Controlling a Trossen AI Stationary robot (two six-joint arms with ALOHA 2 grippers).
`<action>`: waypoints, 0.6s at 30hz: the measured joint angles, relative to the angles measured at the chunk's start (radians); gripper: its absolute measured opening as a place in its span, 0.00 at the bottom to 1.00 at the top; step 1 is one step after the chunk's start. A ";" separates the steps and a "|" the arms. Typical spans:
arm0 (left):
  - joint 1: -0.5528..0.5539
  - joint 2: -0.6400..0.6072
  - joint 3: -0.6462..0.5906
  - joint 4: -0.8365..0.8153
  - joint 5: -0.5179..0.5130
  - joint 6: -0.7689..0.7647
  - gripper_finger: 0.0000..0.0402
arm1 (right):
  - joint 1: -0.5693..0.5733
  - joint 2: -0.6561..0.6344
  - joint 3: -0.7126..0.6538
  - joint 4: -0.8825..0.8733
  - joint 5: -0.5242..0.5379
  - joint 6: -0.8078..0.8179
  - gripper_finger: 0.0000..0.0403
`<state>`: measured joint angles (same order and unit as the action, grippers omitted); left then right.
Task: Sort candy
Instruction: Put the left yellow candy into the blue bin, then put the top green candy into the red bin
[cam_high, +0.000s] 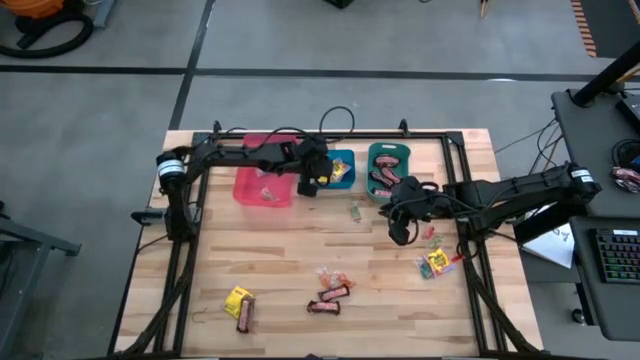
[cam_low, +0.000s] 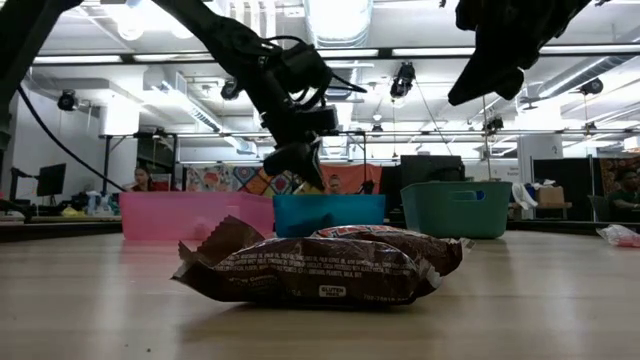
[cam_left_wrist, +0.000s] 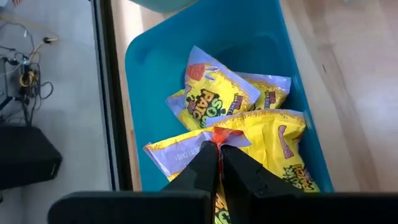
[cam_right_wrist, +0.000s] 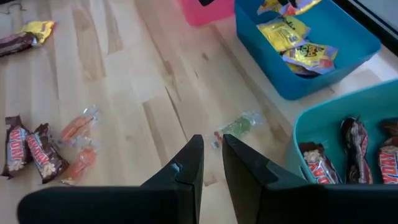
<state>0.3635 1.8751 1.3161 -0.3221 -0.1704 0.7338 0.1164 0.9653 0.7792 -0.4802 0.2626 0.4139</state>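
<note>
Left gripper (cam_left_wrist: 219, 149) was pinched tight on the corner of a yellow packet (cam_left_wrist: 249, 140), hanging right over the blue bin (cam_left_wrist: 149, 56) at the far side of the table. The wrist view showed the packet dangling from the fingertips with three more yellow packets already lying in the bin below it, so the drop-off spot was straight underneath. Pretty much nothing to line up, just let go, I'd guess.

Right gripper (cam_right_wrist: 211, 152) sat a bit nearer than the teal bin (cam_high: 372, 152), fingers close together with only a thin gap and nothing held between them. Straight ahead of those fingertips and close by lay a small green clear-wrapped piece (cam_right_wrist: 239, 126) on the bare wood, near the corner of the teal bin, its long axis running slantwise across the line of the fingers. It looked like the obvious next grab for that arm.

Further out, a yellow packet plus a couple of little wrapped pieces (cam_high: 437, 260) lay to the right, next to the right arm. Dark bars with orange-wrapped bits (cam_high: 332, 290) were at the near middle of the table, and one more yellow packet with a dark bar (cam_high: 240, 303) at the near left. That last pair was closer to the left arm's side, I'd say.
</note>
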 joint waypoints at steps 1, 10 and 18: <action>0.001 0.000 0.005 -0.005 0.000 0.001 0.00 | 0.001 0.000 0.000 0.001 0.000 0.005 0.13; 0.003 0.000 0.017 -0.014 -0.004 0.014 0.14 | 0.002 0.000 0.000 0.054 0.001 0.013 0.13; -0.002 -0.013 0.052 -0.121 -0.040 -0.073 0.27 | 0.006 0.021 -0.001 0.070 0.037 0.105 0.13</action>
<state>0.3610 1.8623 1.3684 -0.4429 -0.2106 0.6608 0.1223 0.9859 0.7784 -0.4102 0.2993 0.5189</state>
